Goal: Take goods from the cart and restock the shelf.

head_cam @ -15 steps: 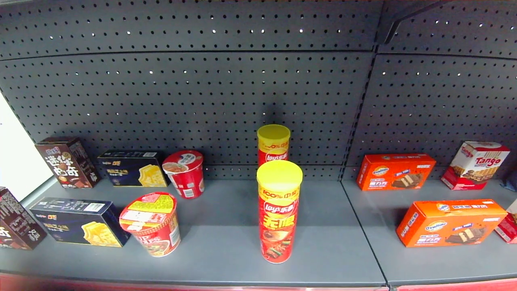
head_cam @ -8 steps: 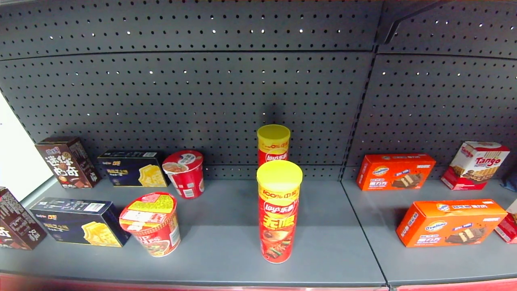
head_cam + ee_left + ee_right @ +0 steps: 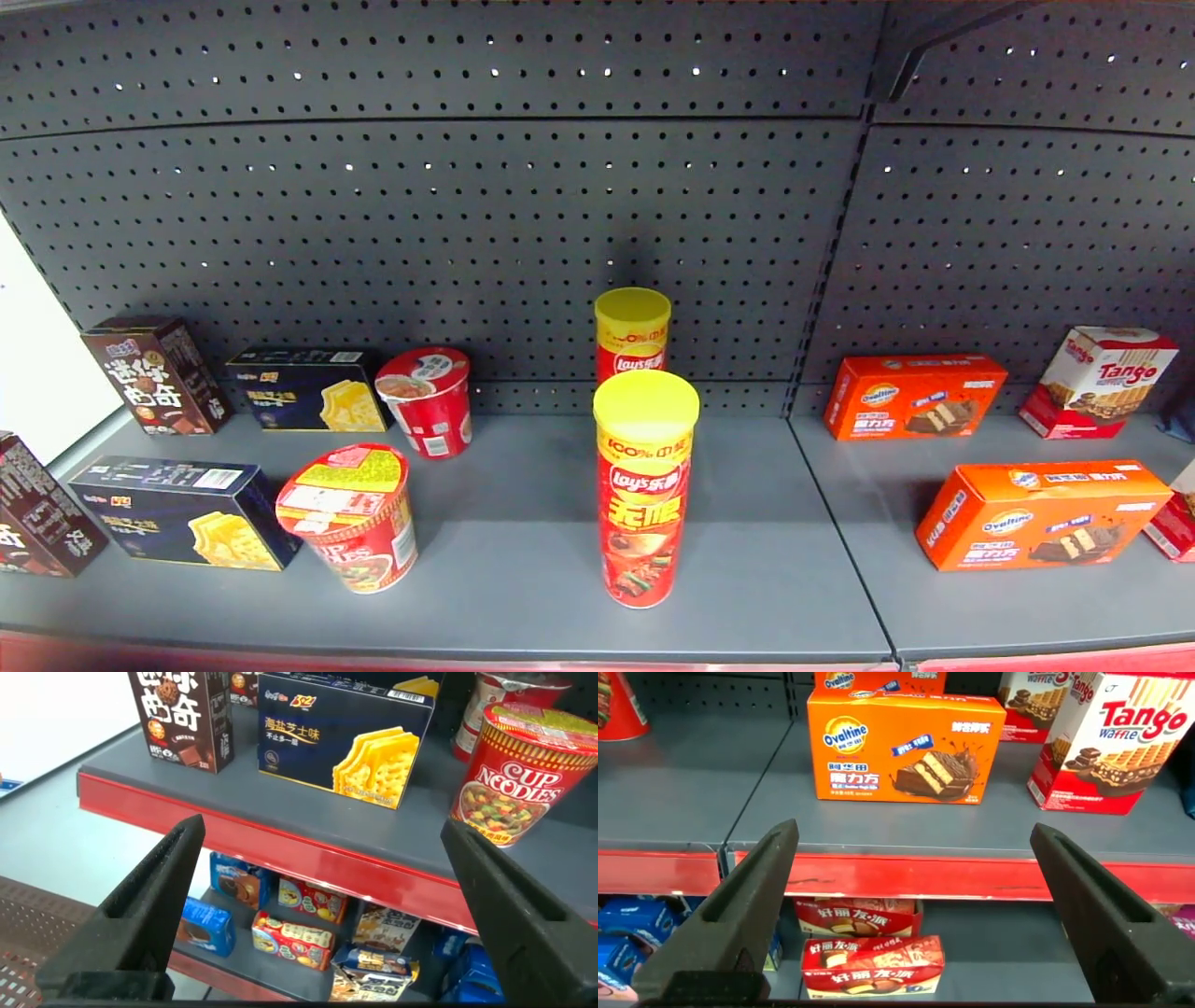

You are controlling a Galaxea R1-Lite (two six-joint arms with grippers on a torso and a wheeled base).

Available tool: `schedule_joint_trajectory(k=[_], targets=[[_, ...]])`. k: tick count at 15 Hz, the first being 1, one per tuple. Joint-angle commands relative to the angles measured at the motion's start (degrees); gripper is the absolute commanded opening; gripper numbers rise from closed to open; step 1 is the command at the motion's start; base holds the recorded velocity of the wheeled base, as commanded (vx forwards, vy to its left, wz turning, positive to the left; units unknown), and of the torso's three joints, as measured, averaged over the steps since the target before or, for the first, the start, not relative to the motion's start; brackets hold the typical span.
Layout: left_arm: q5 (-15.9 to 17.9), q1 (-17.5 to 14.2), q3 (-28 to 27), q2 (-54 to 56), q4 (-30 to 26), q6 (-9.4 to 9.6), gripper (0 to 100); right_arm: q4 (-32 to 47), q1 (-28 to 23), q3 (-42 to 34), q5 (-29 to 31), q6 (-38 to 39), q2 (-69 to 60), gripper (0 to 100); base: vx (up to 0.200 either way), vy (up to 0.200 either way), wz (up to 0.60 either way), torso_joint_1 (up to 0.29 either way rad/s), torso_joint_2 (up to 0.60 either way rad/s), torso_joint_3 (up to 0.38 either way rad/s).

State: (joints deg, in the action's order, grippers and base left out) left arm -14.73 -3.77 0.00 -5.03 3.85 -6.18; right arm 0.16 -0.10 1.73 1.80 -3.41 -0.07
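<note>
I find bare shelf (image 3: 523,551) to pass over between the front noodle cup (image 3: 350,518) and the front chip can (image 3: 644,490). The rear chip can (image 3: 632,334) blocks straight behind it. Another open lane reaches the front orange box (image 3: 1041,513).

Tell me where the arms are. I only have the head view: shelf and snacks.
Observer: The left gripper is out in front of the shelf's red edge. Its jaws are open and empty, facing the dark blue cracker box.
Operator: Right one?
Observer: The right gripper is in front of that edge too, jaws open and empty, lined up with the front orange box.
Operator: Anything under this shelf?
Observer: Yes, more stock: red boxes below the orange box, blue packs below the left end.
</note>
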Motion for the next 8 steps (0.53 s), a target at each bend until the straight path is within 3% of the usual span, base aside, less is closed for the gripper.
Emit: schedule_joint_trajectory(k=[1,8], targets=[[0.1,0.0,0.0,-0.2,0.0,0.12,100,0.0,0.0,0.0,0.0,0.1,0.1,100,0.0,0.0,0.0,0.0,0.0,0.0],[0.0,0.0,0.0,-0.2,0.0,-0.32,100,-0.1,0.0,0.0,0.0,-0.2,0.1,100,0.0,0.0,0.0,0.0,0.0,0.0]])
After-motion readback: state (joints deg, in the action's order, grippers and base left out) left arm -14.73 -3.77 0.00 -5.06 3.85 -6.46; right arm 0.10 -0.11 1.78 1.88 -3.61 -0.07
